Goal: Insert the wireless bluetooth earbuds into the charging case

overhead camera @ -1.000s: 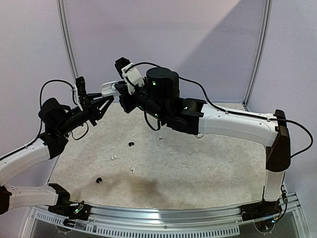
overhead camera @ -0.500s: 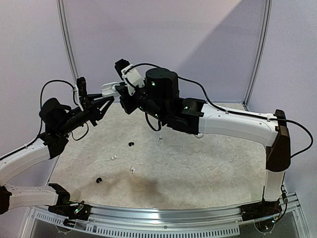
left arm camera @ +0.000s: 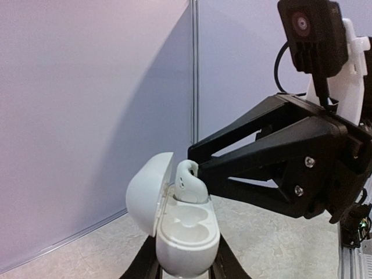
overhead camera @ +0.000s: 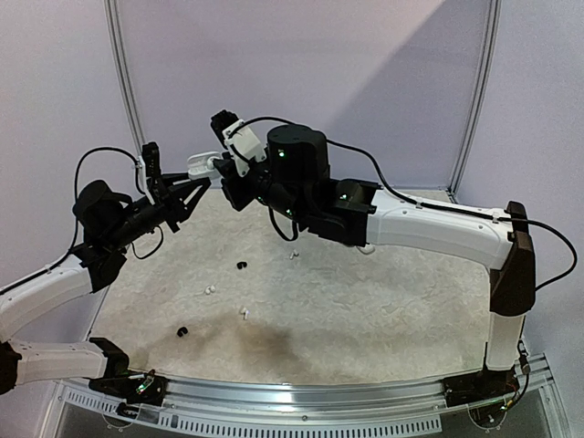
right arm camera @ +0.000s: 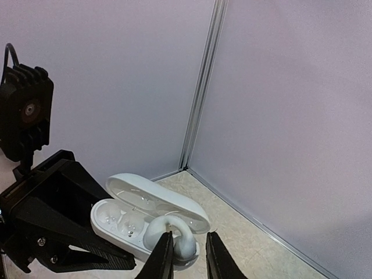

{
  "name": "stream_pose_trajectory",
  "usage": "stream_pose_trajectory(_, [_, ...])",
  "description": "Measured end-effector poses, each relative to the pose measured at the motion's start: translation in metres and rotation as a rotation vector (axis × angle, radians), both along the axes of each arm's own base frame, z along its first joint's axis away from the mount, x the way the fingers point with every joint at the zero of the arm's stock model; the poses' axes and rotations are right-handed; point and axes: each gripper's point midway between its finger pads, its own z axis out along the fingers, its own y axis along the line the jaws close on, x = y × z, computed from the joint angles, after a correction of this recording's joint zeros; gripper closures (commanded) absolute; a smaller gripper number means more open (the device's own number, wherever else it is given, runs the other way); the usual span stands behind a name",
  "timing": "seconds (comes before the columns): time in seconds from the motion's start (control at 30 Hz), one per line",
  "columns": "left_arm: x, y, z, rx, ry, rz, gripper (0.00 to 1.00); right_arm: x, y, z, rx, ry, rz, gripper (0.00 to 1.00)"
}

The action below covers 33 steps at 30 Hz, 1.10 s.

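A white charging case (left arm camera: 189, 232) hangs in the air with its lid (left arm camera: 148, 192) open, and my left gripper (left arm camera: 186, 270) is shut on its body. One white earbud (left arm camera: 190, 183) sits in the far slot of the case; the near slot is empty. In the right wrist view my right gripper (right arm camera: 187, 247) straddles this earbud (right arm camera: 174, 232), one finger touching it and the other a little apart. From above, the case (overhead camera: 203, 164) is at the back left, between the left gripper (overhead camera: 187, 196) and the right gripper (overhead camera: 219, 171). Other earbuds lie loose on the table.
On the table lie a black earbud (overhead camera: 241, 265), a white earbud (overhead camera: 294, 255), a second white earbud (overhead camera: 210, 290), a third white earbud (overhead camera: 244, 312) and another black earbud (overhead camera: 182, 331). The walls meet in a corner (right arm camera: 200, 116) just behind the case.
The right wrist has edged slightly down. The left arm and the case have held still.
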Motion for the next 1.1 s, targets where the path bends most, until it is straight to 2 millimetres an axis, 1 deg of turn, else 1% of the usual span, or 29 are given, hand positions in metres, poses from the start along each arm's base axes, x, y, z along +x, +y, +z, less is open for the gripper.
stream_pose_trajectory(0.3, [0.0016,0.0003,-0.0032,0.005,0.014,0.006,1.0,-0.0001,-0.0002,-0.0036,-0.015,0.006,0.0,0.79])
stream_pose_trajectory(0.47, [0.0018,0.0013,-0.0007,0.001,0.002,0.013,1.0,-0.0024,0.0009,-0.0083,-0.041,0.013,0.011,0.81])
stream_pose_trajectory(0.63, [0.0005,0.0007,0.0016,0.002,-0.014,0.007,1.0,-0.0037,0.0004,-0.005,-0.051,0.017,0.016,0.82])
stream_pose_trajectory(1.1, [-0.0017,-0.0004,0.0008,0.015,-0.026,-0.011,1.0,-0.0028,-0.0007,-0.0073,-0.078,0.033,0.034,0.8])
